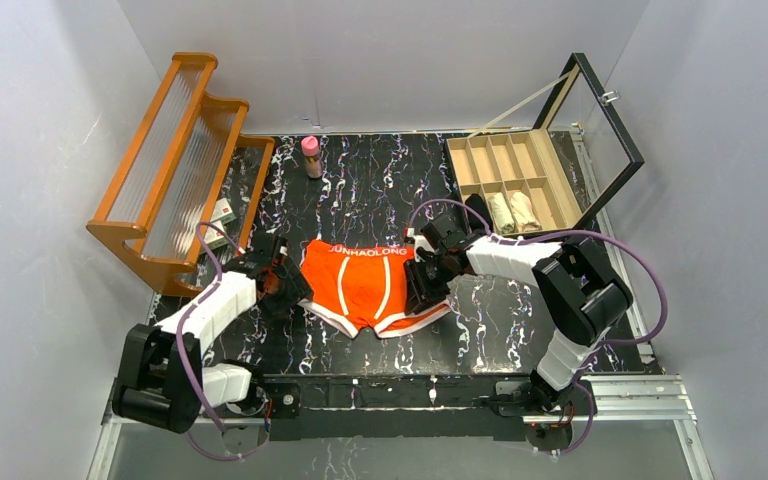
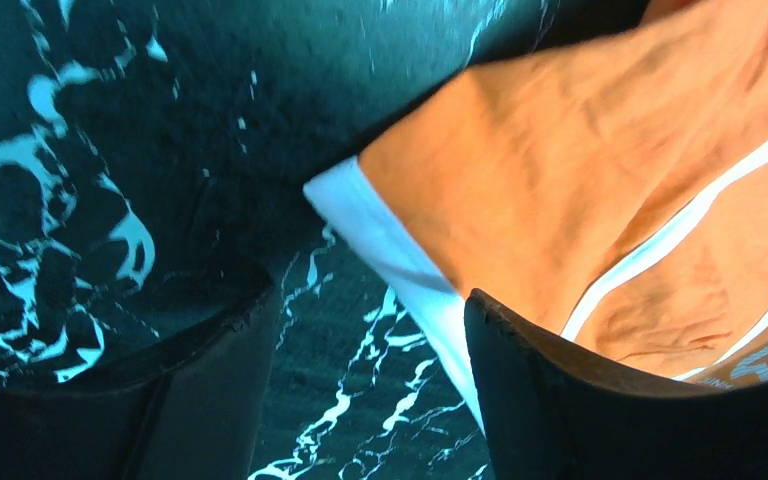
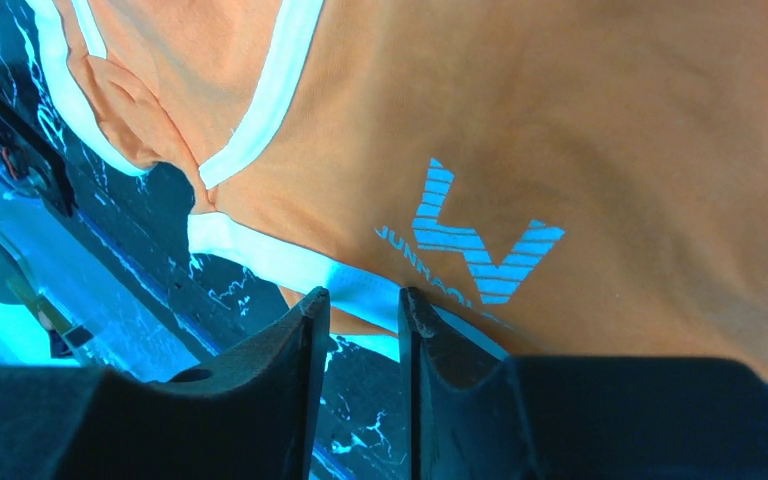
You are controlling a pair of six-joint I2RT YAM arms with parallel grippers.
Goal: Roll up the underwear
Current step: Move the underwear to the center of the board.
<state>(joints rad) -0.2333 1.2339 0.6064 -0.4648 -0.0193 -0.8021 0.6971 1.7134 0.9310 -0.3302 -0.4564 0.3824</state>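
Your orange underwear (image 1: 365, 285) lies spread flat on the tabletop (image 1: 520, 330), probably so its sides can be folded in before rolling. The left end effector (image 2: 368, 297) stands partly open at its left leg hem, gripping nothing. The right end effector (image 3: 362, 298), at its right hem, is nearly closed, and you cannot tell whether cloth is pinched.

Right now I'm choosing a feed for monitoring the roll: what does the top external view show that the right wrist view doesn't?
Only top external: the wooden rack, the open compartment box, the pink-capped bottle and the garment's whole outline. Only right wrist: the printed logo on the cloth, and the right gripper close up, its fingers slightly apart. Shared: the orange underwear lying on the dark marbled table.
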